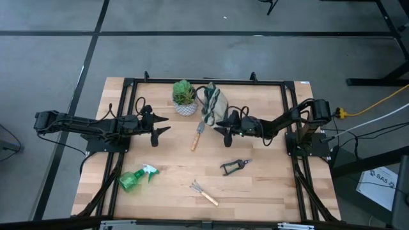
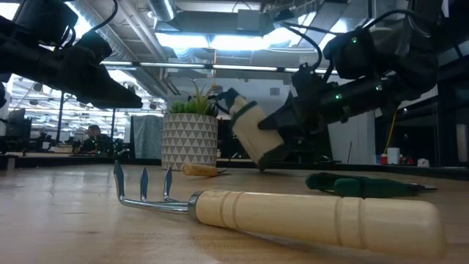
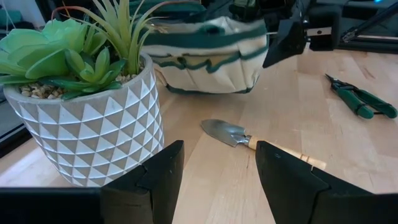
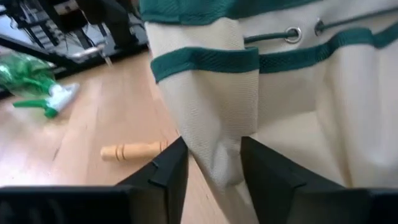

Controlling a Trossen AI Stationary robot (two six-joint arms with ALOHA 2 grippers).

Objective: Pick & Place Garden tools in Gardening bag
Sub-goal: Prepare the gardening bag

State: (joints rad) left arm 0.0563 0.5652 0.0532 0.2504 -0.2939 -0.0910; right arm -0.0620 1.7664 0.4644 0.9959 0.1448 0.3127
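The cream gardening bag with green trim lies at the far middle of the table, beside the potted plant. My right gripper is part open at the bag's cloth. My left gripper is open and empty, left of the trowel, level above the table. The trowel lies flat in front of the bag. The black shears, the wooden-handled rake and the green spray bottle lie on the near half of the table. My right gripper has its parted fingers at a bulging fold of the bag's cream side wall, below a green trim band. The fingers come about level from the table's right. In the low view the bag stands tilted, its lower end near the table.
The white patterned pot with the green plant stands close in front of my left gripper. A black frame borders the table's far and side edges. A person sits far behind the table.
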